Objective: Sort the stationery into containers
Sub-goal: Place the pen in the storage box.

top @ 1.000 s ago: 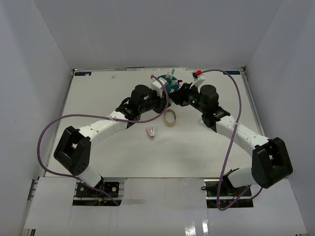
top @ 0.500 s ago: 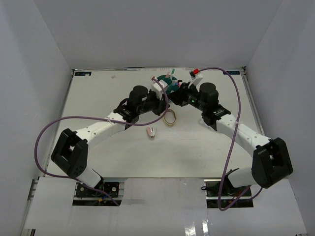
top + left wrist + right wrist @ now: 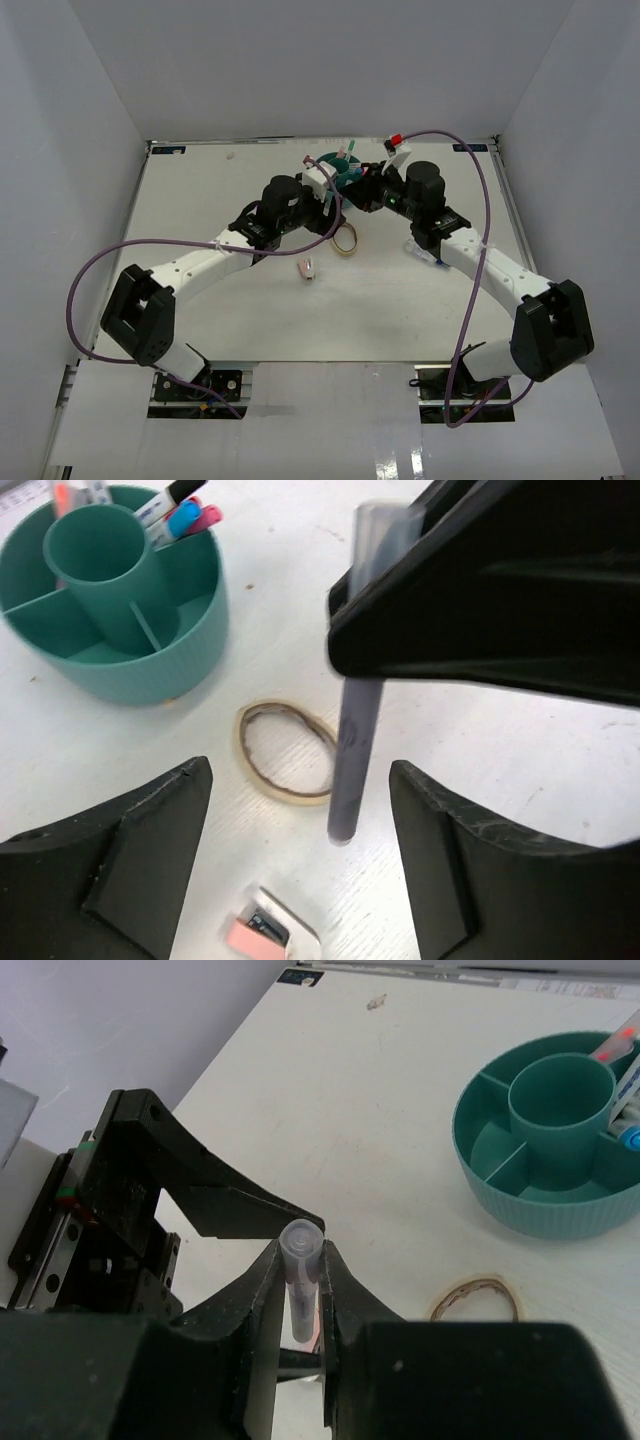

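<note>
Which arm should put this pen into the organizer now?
Right. The right gripper is shut on the pen near the teal organizer; the left gripper stands open, holding nothing.

From above, the organizer (image 3: 348, 177) sits mostly behind the two wrists at upper centre. In the left wrist view, the top edge cuts its pens (image 3: 185, 510), the bottom edge clips the stapler (image 3: 258, 938), and the right gripper (image 3: 352, 630) covers the held pen's (image 3: 350, 760) middle. In the right wrist view that gripper hides the band's (image 3: 478, 1298) lower arc.
</note>
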Action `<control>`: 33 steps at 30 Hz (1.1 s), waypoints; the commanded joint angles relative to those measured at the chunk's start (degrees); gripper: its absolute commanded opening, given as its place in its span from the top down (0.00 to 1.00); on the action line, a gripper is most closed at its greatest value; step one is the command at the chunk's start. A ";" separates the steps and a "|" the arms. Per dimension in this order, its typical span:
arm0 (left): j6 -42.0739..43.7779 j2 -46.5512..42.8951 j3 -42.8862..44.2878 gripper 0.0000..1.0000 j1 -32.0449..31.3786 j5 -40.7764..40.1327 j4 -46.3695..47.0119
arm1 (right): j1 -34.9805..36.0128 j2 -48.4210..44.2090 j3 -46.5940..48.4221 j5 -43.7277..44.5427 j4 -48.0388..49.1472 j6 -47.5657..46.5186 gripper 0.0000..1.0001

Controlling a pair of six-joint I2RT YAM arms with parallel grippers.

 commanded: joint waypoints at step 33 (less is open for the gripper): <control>-9.18 -11.19 -4.93 0.02 20.59 -3.92 -12.89 | -2.21 42.70 44.00 15.51 11.83 -15.00 0.92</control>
